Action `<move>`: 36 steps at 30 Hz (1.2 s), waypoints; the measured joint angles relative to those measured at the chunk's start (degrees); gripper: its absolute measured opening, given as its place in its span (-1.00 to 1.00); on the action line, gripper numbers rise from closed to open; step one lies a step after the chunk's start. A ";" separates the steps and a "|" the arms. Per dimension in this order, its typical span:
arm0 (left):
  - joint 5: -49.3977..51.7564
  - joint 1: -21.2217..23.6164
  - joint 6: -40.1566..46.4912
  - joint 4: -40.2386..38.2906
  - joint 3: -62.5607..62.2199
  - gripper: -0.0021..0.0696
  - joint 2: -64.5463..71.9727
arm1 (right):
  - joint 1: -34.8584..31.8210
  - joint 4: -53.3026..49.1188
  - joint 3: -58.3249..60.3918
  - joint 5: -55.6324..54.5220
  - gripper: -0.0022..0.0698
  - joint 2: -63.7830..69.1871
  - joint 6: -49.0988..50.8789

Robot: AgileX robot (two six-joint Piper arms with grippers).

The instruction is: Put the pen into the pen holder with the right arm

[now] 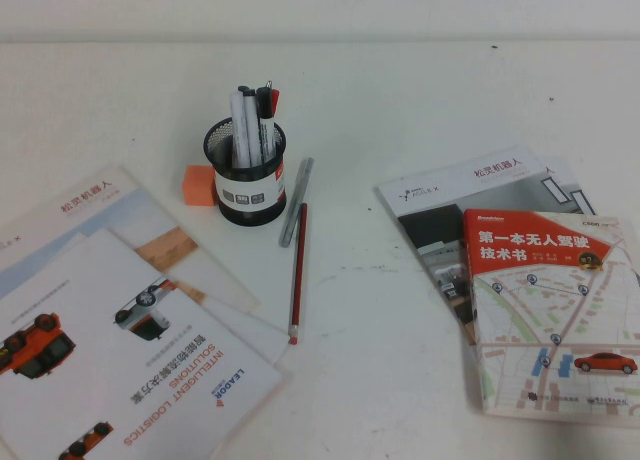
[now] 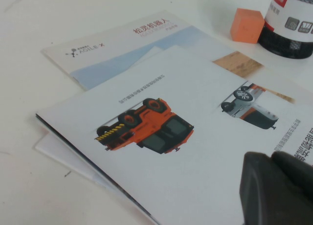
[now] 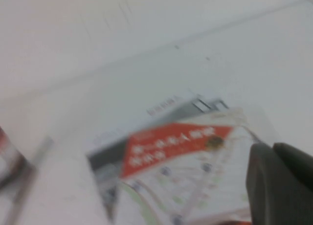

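Note:
The pen (image 1: 297, 270), a thin dark red stick with a pale near end, lies flat on the white table just right of the brochures. The pen holder (image 1: 247, 170), a black mesh cup with a white label band, stands behind it and holds several markers. Its base also shows in the left wrist view (image 2: 292, 24). Neither arm shows in the high view. My right gripper (image 3: 273, 149) hangs shut and empty above the red-covered book (image 3: 171, 146), far right of the pen. My left gripper (image 2: 271, 159) is shut and empty over the brochures.
A silver-grey pen (image 1: 296, 202) lies between holder and red pen. An orange cube (image 1: 199, 185) sits left of the holder. Brochures (image 1: 120, 330) cover the near left. Stacked books (image 1: 540, 300) lie at the right.

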 joint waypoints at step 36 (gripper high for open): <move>0.00 0.00 0.00 0.00 0.00 -0.95 0.00 | 0.05 16.78 -33.24 38.98 -1.00 34.40 -16.97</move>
